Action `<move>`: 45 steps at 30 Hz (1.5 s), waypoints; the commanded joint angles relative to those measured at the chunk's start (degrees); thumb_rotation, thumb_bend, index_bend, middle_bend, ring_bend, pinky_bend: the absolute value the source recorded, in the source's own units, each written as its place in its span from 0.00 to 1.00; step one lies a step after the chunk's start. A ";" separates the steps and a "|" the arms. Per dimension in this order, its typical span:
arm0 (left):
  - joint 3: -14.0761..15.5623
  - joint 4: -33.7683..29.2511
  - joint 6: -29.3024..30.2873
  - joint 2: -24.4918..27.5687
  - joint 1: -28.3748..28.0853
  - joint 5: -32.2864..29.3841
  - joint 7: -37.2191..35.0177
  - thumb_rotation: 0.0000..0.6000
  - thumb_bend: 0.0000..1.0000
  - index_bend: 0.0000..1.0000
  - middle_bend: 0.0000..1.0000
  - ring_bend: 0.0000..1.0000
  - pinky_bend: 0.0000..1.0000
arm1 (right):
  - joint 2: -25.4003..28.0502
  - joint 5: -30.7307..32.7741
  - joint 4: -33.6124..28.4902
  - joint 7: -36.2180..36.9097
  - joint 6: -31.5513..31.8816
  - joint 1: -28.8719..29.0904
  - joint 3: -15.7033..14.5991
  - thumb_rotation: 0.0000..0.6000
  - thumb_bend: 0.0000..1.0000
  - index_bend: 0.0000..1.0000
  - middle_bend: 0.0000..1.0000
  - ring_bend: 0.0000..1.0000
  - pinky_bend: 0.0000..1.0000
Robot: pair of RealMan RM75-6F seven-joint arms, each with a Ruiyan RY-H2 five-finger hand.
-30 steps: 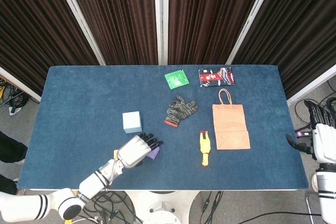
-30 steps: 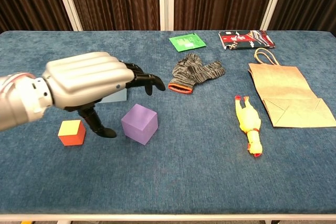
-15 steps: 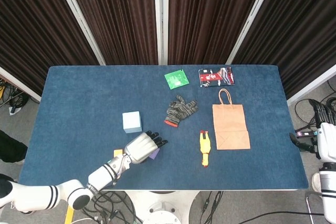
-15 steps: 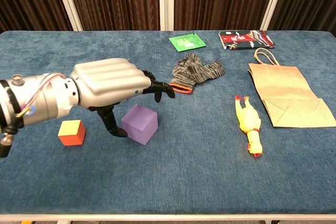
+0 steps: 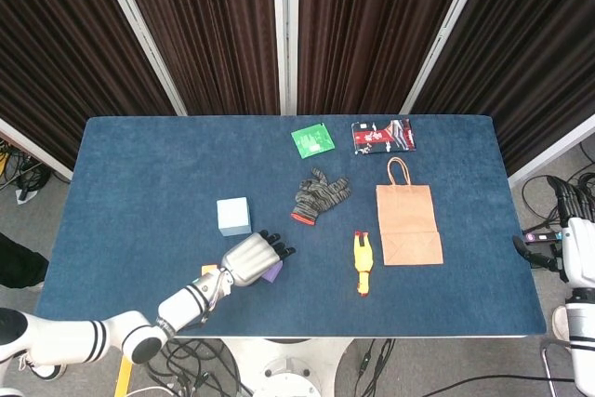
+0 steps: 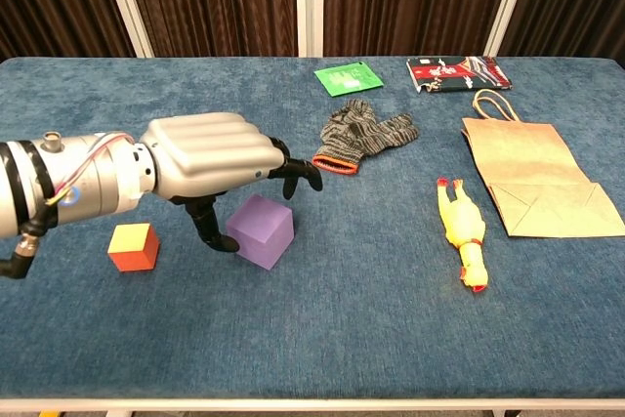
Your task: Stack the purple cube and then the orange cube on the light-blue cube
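Purple cube (image 6: 260,229): under my left hand (image 6: 209,155), thumb at its left face.
Fingers (image 6: 296,169): apart, holding nothing.
Orange cube (image 6: 133,246): left of purple cube.

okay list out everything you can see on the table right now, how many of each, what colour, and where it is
purple cube: one, purple, front left, under the left hand's fingers
orange cube: one, orange, front left, left of the purple cube
light-blue cube: one, light blue, left of centre, behind the hand
glove: one, grey with a red cuff, centre
rubber chicken: one, yellow, front right
paper bag: one, brown, flat, right
packet: one, green, back centre
pouch: one, red and black, back right
table: one, blue cloth
left hand: one, silver with black fingers, over the purple cube
right hand: one, off the table's right edge
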 commanded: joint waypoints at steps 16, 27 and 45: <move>1.76 0.70 2.31 -0.59 -1.01 -0.46 -0.19 1.00 0.26 0.29 0.51 0.25 0.32 | 0.04 0.72 0.05 0.30 -0.09 0.03 0.42 1.00 0.15 0.02 0.05 0.00 0.00; 2.40 -2.74 4.98 2.77 -0.50 -0.04 0.27 1.00 0.27 0.30 0.53 0.25 0.32 | 0.15 0.56 0.42 0.91 -0.03 -0.20 0.39 1.00 0.15 0.02 0.05 0.00 0.00; -4.52 -18.78 6.40 25.09 -2.72 -22.24 1.01 1.00 0.27 0.30 0.53 0.27 0.32 | -1.19 -0.25 -0.62 -3.10 -0.04 0.55 -0.40 1.00 0.15 0.02 0.05 0.00 0.00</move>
